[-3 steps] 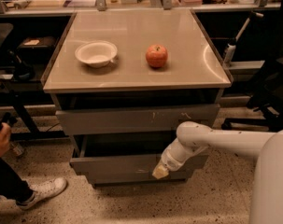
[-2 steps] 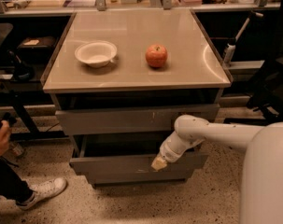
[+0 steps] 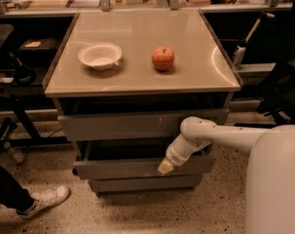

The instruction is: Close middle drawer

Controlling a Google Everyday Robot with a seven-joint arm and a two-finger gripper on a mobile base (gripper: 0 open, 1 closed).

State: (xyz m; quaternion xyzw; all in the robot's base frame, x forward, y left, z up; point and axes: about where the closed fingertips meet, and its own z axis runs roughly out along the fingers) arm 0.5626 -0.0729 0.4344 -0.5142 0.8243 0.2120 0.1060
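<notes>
Nearest the camera: the robot's white body [image 3: 278, 179] fills the lower right, and its arm [image 3: 220, 134] reaches left toward the cabinet.

The gripper [image 3: 165, 166] sits at the face of the middle drawer [image 3: 122, 169], right of centre, and appears to touch the front panel. Whether it is open or closed cannot be told; it seems to hold nothing.

The middle drawer stands pulled out from the cabinet, with a dark gap showing behind its front panel. It lies between the scratched top drawer [image 3: 118, 126] above and the narrower bottom drawer [image 3: 142, 183] below. Task judged part-way at best: the front is not flush.

Step in hand: open the gripper, with the arm still. Note for a good push: contact is off-centre, so keep the force square to the panel and level, or the drawer may skew and bind on its runners. Stay on the panel's face, not over its lip, so the tip does not slip into the gap.

Low left, a person's white shoe [image 3: 42, 200] stands on the floor [image 3: 137, 213], apart from the drawer.

Farther back, on the cabinet top [image 3: 195, 77]: a white bowl [image 3: 100, 56] and a red apple [image 3: 163, 58], well apart. A gentle push should leave both undisturbed.
</notes>
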